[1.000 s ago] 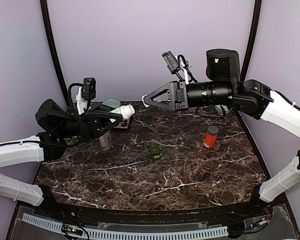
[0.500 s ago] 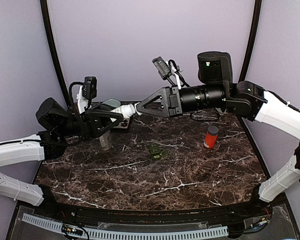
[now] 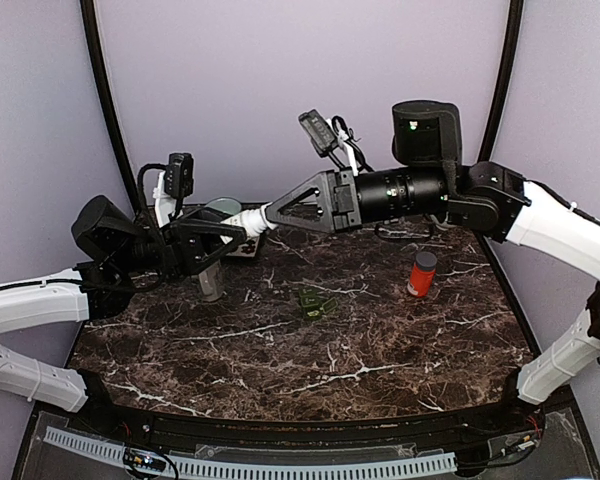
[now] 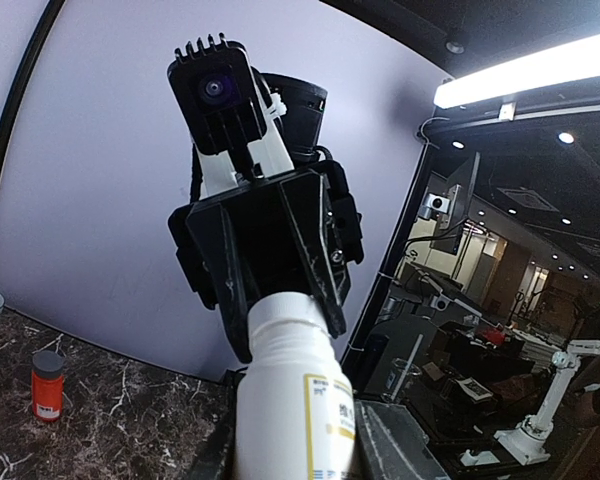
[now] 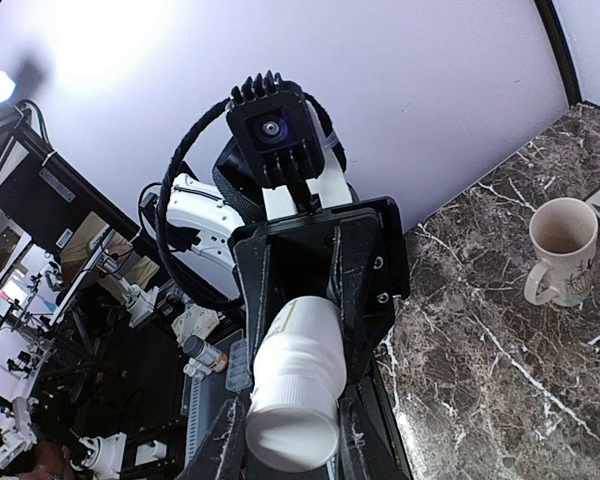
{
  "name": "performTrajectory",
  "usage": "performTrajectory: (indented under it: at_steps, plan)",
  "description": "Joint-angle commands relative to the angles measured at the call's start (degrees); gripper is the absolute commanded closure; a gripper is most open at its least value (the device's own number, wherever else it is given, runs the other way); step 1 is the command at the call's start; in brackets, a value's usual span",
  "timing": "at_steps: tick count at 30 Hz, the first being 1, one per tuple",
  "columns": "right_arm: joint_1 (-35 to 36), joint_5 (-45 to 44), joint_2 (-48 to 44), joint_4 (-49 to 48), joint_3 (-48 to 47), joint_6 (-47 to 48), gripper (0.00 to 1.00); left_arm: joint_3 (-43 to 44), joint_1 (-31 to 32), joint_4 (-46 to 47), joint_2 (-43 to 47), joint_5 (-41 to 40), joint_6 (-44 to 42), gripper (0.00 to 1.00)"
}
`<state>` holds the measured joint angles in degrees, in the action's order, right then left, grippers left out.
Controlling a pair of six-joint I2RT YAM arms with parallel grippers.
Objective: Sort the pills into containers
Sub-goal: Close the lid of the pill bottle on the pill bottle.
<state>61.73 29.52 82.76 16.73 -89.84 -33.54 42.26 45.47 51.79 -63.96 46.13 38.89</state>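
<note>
- The white bottle [image 3: 250, 219] is held off the table [image 3: 380, 350], lying roughly level above its far left part, with the mouth [image 5: 292, 432] pointing toward the right arm.
- The left gripper [image 3: 223, 232] is clamped on the body of the bottle. Its jaws are nearly closed around it and carry its full weight.
- The right gripper [image 3: 272, 213] meets the bottle end-on, jaws narrowly parted with one finger on each side of the cap. They grip it.
- Step in hand, as judged: putting the cap back on the bottle between the two arms. No loose pills can be seen at the bottle.
- Next move, as judged: the right jaws press the cap onto the mouth, then twist it shut about the bottle's long axis and let go. The left grip has to resist that turn, or the body will spin with it.
- On the table, well apart from the bottle: a red bottle [image 3: 421, 273] upright to the right, a small green heap [image 3: 317, 303] near the middle whose make-up cannot be told, and a mug [image 3: 210, 284] below the left gripper.
</note>
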Motion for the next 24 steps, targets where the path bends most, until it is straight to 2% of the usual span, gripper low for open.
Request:
performTrajectory:
  at_steps: [1, 24]
  plan:
    - [0.65, 0.45, 0.63, -1.81, -1.98, -0.22, 1.0, 1.4, -0.45, 2.52, 0.33, 1.25, 0.74, 1.0]
    - [2.02, 0.25, 2.69, -1.38, -3.61, 0.46, 1.0, 1.83, -0.47, 3.67, -0.42, 1.62, 1.62, 1.0]
